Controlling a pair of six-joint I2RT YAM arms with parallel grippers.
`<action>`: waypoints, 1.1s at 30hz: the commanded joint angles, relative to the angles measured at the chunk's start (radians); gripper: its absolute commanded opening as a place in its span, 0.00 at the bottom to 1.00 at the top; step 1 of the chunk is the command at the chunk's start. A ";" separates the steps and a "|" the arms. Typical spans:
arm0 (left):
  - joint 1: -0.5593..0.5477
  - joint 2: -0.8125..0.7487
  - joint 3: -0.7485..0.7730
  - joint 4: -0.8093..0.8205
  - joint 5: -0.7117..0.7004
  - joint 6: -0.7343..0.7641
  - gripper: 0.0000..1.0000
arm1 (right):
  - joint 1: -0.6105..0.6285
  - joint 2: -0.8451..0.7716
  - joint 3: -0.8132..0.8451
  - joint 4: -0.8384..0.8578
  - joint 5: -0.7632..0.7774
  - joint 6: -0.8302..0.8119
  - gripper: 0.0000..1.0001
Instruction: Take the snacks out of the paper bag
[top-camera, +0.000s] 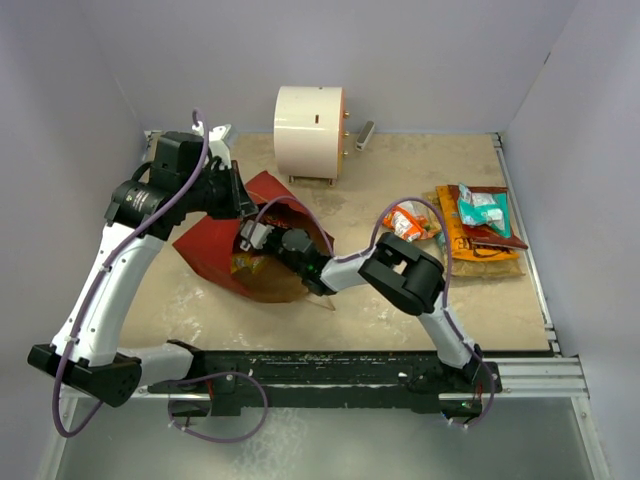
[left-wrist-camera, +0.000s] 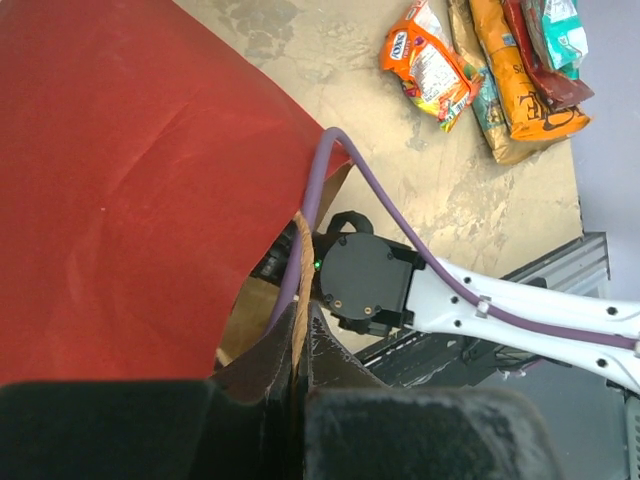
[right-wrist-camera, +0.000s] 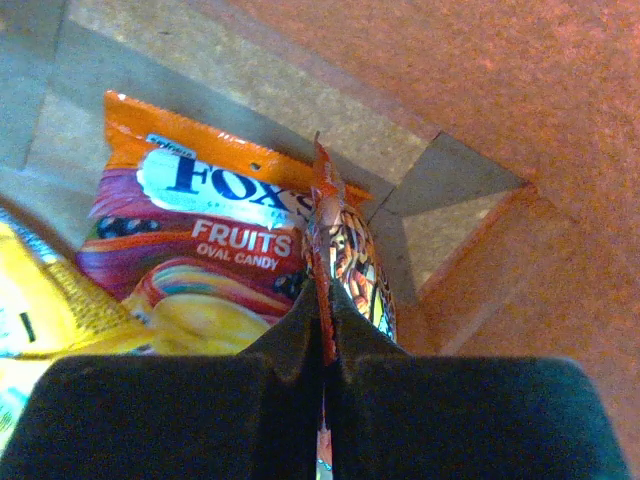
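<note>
**Red bag, thin grip: the packet could slip**

Red paper bag (top-camera: 215, 250) lies on its side, its cord handle pinched by the left gripper (left-wrist-camera: 303, 345). Inside, the right gripper (right-wrist-camera: 325, 335) is clamped on an orange packet's (right-wrist-camera: 352, 262) thin seam. The foil could slip or tear, or drag the candy packet (right-wrist-camera: 200, 235) along.

white cylinder (top-camera: 309, 132): far side of tabletop (top-camera: 520, 310) | small grey piece (top-camera: 364, 134): just right of it

— Which colours do you see in there?
— My paper bag (top-camera: 205, 250) is red outside, brown inside. The candy packet (right-wrist-camera: 200, 235) is orange and purple with a white patch. The thin packet (right-wrist-camera: 355, 265) is red-edged with a yellow-and-dark pattern. My right gripper (right-wrist-camera: 325, 345) is black.
</note>
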 joint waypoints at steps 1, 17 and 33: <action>0.002 -0.004 0.045 0.026 -0.026 0.008 0.00 | 0.004 -0.186 -0.073 -0.042 -0.049 0.163 0.00; 0.004 -0.060 -0.056 0.171 -0.057 -0.054 0.00 | 0.006 -0.900 -0.473 -0.618 -0.474 0.514 0.00; 0.004 -0.066 -0.094 0.187 -0.046 -0.077 0.00 | -0.020 -1.411 -0.524 -0.882 0.510 0.440 0.00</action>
